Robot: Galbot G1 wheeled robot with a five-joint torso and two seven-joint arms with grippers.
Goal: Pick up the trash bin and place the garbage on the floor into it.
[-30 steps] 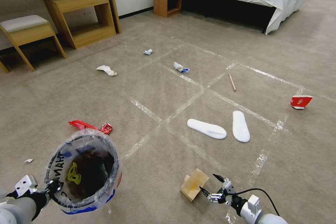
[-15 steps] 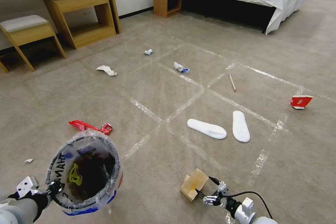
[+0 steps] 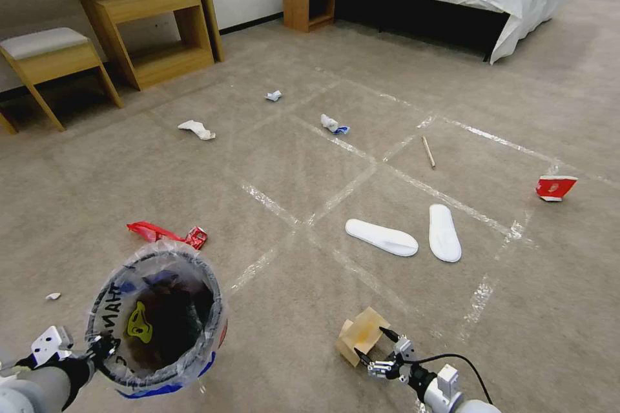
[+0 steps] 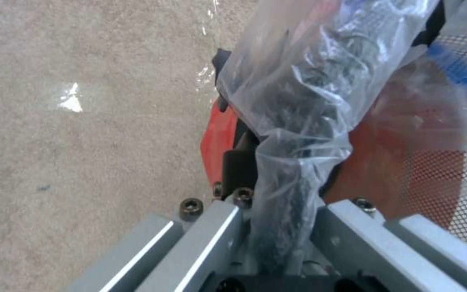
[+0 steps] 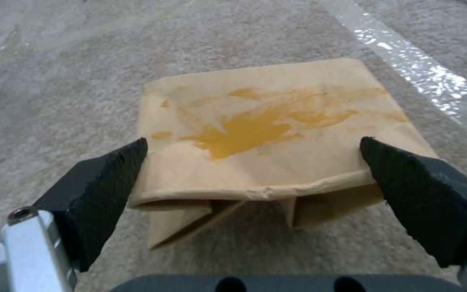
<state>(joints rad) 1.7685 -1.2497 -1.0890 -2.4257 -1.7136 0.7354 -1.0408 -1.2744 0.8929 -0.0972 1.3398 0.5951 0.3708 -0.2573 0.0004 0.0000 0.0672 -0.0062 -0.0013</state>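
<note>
- The left pincer (image 3: 102, 343) is clamped on the near rim of the bin (image 3: 155, 316), holding it off the carpet (image 3: 271, 161) at the robot's left; the left wrist view shows bag film pinched between its closed fingers (image 4: 239, 162).
- The bin's clear liner carries black letters, of which "HAN" can be read, plus blue print and a yellow mark inside.
- Just beyond the bin lies a red wrapper (image 3: 165, 233).
- Slippers (image 3: 381, 237) lie mid-floor on the tape grid.
- The right pincer (image 3: 377, 350) is spread wide, its tips flanking the stained brown paper bag (image 5: 277, 134) and touching it.
- A red carton (image 3: 555, 187) lies far right.
</note>
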